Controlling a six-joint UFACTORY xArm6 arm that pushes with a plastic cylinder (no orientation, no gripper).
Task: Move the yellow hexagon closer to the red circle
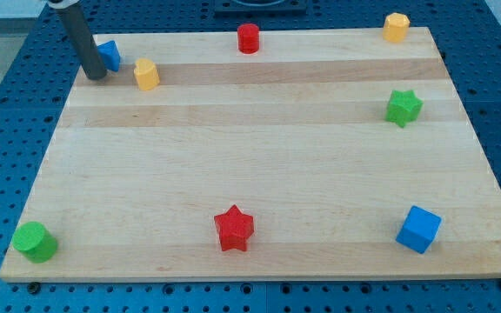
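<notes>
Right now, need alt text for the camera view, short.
A dark rod's tip rests on a wooden board at the view's top left, beside a blue block and left of a yellow heart. A red circle stands at the top centre; other coloured blocks are scattered around the edges.

I read this as a robotics lab bench: my wooden counter (259, 174) sits on a blue perforated base plate (7, 96) (a regular grid of mounting holes, visible past every edge of the counter), and moulded plastic test blocks are spread towards its corners.
</notes>
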